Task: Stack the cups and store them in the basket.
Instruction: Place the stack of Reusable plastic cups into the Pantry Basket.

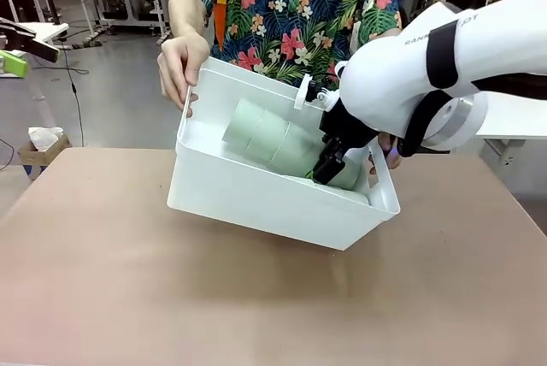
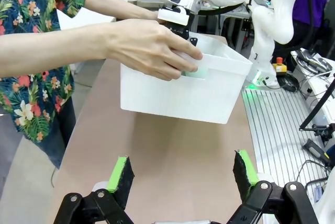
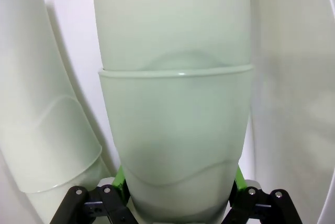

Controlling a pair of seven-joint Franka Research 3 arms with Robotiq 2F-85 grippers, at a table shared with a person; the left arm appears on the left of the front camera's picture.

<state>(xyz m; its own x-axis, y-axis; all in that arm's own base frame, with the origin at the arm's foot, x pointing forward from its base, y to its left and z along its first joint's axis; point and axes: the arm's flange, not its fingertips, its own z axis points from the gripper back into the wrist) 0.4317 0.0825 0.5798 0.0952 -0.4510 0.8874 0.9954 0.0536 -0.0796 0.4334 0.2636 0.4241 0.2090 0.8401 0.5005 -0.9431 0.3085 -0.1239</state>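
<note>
A person holds the white basket (image 1: 256,203) tilted toward me, off the table. Inside it lies a stack of pale green cups (image 1: 273,135). My right gripper (image 1: 329,168) reaches into the basket and is shut on the near end of that stack. In the right wrist view the held cups (image 3: 175,130) run straight ahead between the green pads, with a second nested stack (image 3: 42,119) to their left against the white basket wall. My left gripper (image 2: 183,169) hangs open over the table, well short of the basket (image 2: 178,96).
One hand of the person (image 1: 181,67) grips the basket's left rim, seen close in the left wrist view (image 2: 149,48). The brown table (image 1: 128,298) lies bare in front of the basket. A metal bench with cables (image 2: 282,130) flanks the table.
</note>
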